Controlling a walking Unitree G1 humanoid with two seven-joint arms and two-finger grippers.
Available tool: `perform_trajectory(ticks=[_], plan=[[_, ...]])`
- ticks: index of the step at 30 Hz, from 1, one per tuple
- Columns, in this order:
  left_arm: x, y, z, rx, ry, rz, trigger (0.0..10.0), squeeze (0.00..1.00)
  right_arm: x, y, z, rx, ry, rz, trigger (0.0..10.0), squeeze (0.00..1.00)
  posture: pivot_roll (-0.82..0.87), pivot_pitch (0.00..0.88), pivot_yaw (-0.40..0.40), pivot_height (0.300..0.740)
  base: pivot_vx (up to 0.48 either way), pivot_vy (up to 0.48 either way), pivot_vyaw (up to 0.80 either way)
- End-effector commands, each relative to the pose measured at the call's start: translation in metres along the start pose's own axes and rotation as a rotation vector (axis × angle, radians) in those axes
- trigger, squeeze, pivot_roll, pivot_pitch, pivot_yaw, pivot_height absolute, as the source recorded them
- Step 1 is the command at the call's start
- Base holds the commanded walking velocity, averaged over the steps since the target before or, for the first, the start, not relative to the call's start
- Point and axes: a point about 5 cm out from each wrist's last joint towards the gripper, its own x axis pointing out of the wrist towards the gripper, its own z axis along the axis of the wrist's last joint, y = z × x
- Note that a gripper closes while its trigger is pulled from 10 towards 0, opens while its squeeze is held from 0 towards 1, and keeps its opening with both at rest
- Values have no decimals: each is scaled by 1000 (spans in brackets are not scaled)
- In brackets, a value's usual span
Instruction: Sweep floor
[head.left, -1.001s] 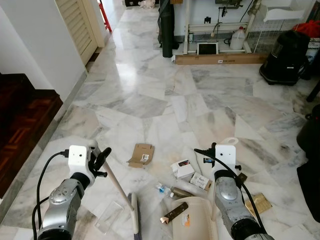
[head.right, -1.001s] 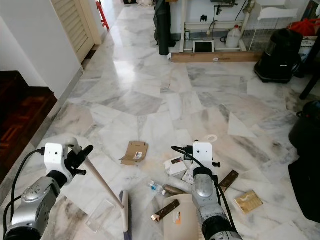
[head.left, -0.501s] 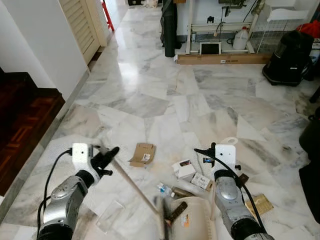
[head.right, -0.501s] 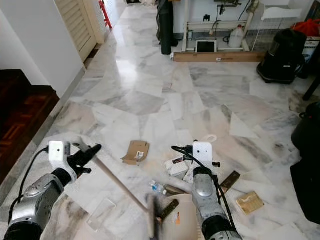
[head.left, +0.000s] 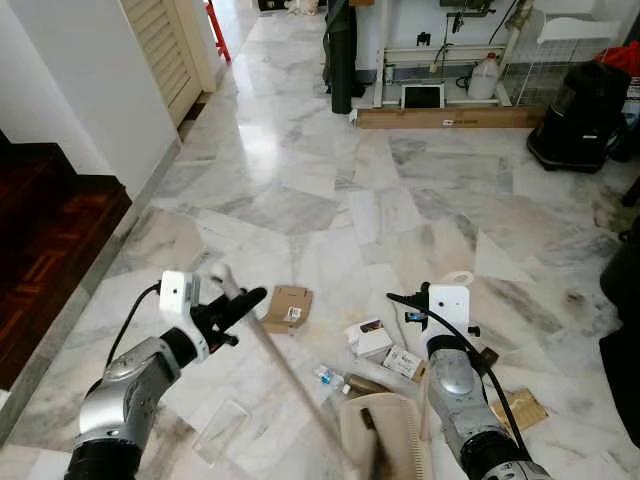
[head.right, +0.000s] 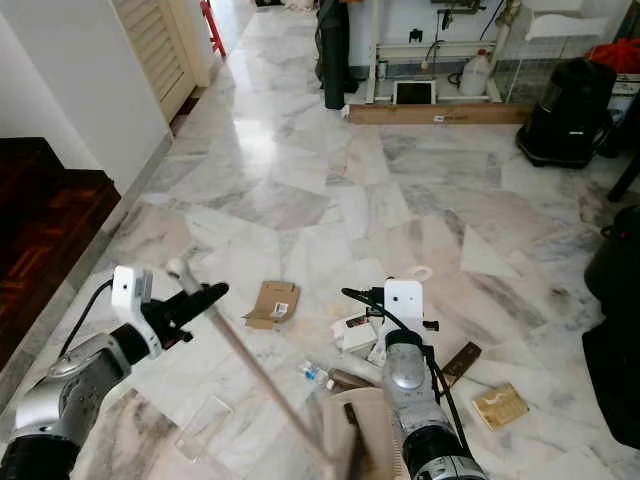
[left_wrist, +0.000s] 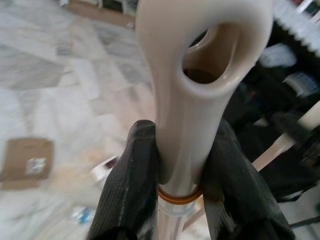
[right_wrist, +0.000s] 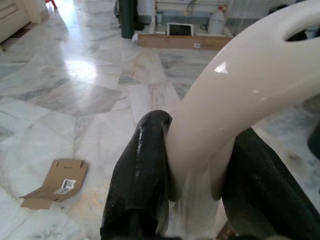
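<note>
Broom (head.left: 290, 375) slants across the marble floor (head.left: 300, 200), head blurred, apparently at the dustpan (head.left: 385, 440). My left tool (left_wrist: 172, 165) clenches its handle top; right tool (right_wrist: 195, 165) grips the dustpan handle. Cardboard scrap (head.left: 285, 305) nearby.

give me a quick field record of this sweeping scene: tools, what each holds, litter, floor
left tool: shut on the cream broom handle, which slants down toward the dustpan
right tool: shut on the cream plastic dustpan handle
dustpan: cream, on the floor in front of the robot, broom end blurred over it
litter: flattened brown cardboard box, small white cartons, small clear bottle, gold packet
floor: grey-white marble tiles
</note>
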Motion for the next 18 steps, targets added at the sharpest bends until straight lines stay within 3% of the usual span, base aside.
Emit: perform_trajectory(ticks=[1,6,12,16,18], plan=[[-1,1,12,4,-54,9,10000,0,2,3,2,23,9,5,10000,0,73,61,87,740,0,0,0],[0,1,14,-2,-71,20,10000,0,4,3,3,22,7,4,10000,0,73,56,89,740,0,0,0],[2,5,37,26,-189,101,10000,0,8,-1,14,38,-39,-15,10000,0,74,37,94,740,0,0,0],[4,8,54,68,-275,163,10000,0,10,-2,23,50,-74,-22,10000,0,71,22,95,740,0,0,0],[7,4,62,134,-299,175,10000,0,10,-3,27,58,-101,-30,10000,0,65,3,95,740,0,0,0]])
